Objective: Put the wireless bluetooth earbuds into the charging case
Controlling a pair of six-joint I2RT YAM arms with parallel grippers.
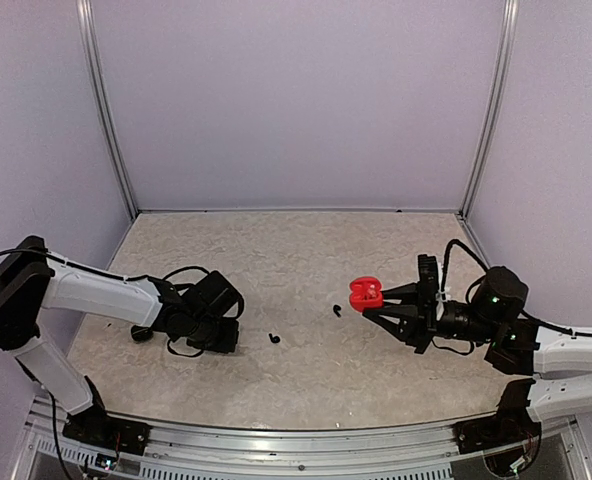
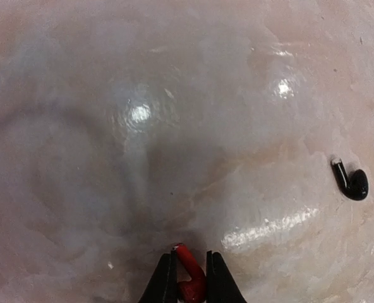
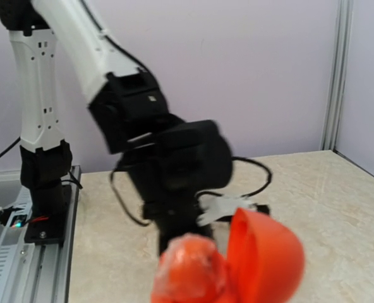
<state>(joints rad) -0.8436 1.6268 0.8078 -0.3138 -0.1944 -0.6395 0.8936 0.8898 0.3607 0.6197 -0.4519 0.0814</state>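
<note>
Your left gripper (image 2: pixel 191 257) pinches a red earbud (image 2: pixel 189 278), your right gripper (image 1: pixel 380 300) grips the open red charging case (image 1: pixel 363 294), and two black earbuds lie nearby on the table (image 2: pixel 174 126).

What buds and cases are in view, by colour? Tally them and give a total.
red bud: 1
black buds: 2
red case: 1
black case: 1
total: 5

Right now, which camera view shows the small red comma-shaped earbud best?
Left wrist: the red earbud sits close up, pinched in the left gripper. The top external and right wrist views do not show it; the left gripper's body covers that spot.
</note>
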